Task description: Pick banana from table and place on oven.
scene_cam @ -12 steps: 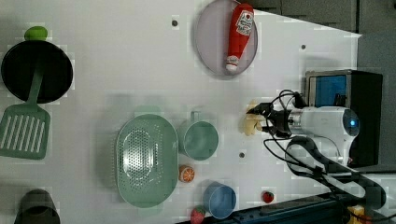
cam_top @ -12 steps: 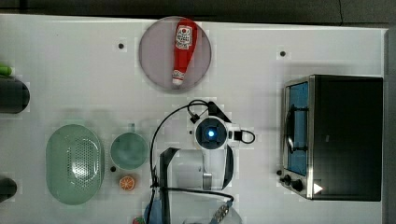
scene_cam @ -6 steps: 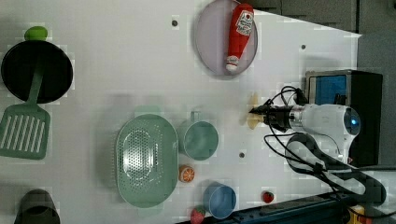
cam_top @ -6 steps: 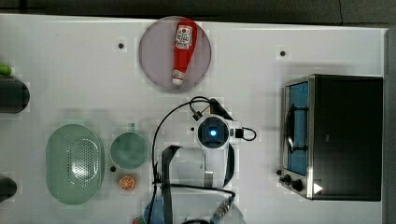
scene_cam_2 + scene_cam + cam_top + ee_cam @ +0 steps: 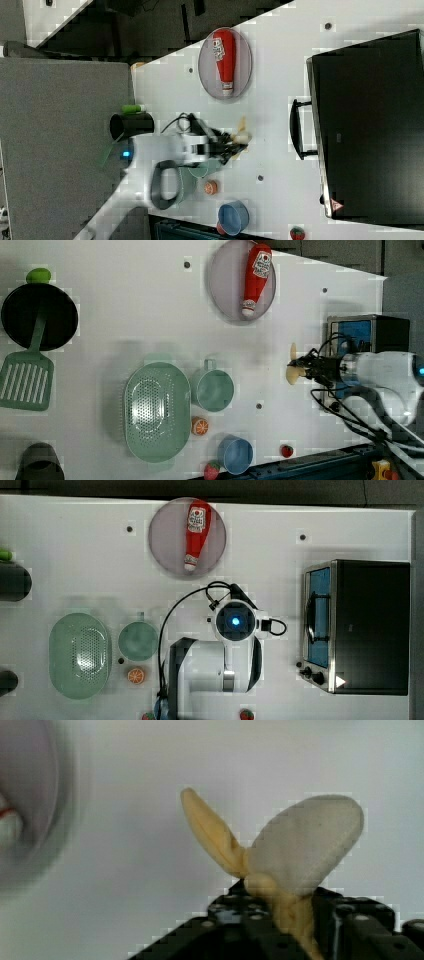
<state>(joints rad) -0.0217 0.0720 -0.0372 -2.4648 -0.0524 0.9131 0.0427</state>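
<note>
Pale cream-yellow and partly peeled, the small toy banana (image 5: pixel 295 855) was clamped between the fingers of the black gripper (image 5: pixel 280 920), its splayed peel flap and rounded tip sticking out past the fingertips. In the left view, the banana (image 5: pixel 294 371) was held above the large white rectangular table (image 5: pixel 125 315), just to the left view's left of the boxy toaster oven with the black top and blue glass door (image 5: pixel 370 335). In the right view, the banana (image 5: pixel 241 134) lay between the white arm and the oven (image 5: pixel 370 125), apart from the oven's handle. A red ketchup bottle (image 5: pixel 196 534) lay on a round grey plate (image 5: pixel 162 540) nearby on the table.
</note>
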